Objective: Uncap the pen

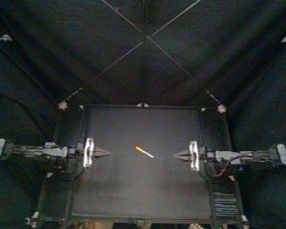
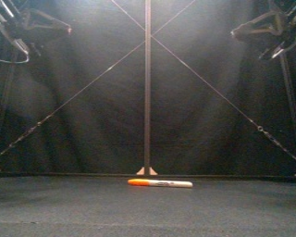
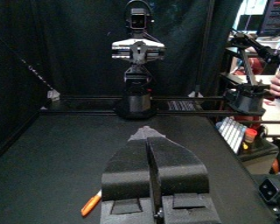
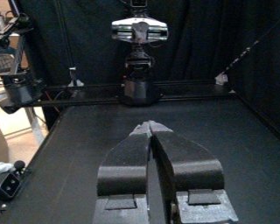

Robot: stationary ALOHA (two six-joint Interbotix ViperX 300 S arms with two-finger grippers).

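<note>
On the black table (image 1: 133, 183), the marker pen (image 1: 145, 152) lay untouched between the arms with its orange cap apparently on, while the left gripper (image 1: 104, 155) and right gripper (image 1: 178, 156) hung well apart from it, jaws pressed together, so every step seemingly lay ahead.

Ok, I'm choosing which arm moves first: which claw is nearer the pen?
Right, only slightly. The pen lies between them: the right claw points at it from its side, the left claw from the opposite side, neither touching.

Top: high overhead, tilted toward back curtain (image 1: 143, 45), far | Front: bench (image 2: 148, 208) level, at front edge, near | Wrists: each behind own jaws, facing the opposite arm (image 3: 136, 52) | Shared: pen (image 1: 145, 151), top and front.
</note>
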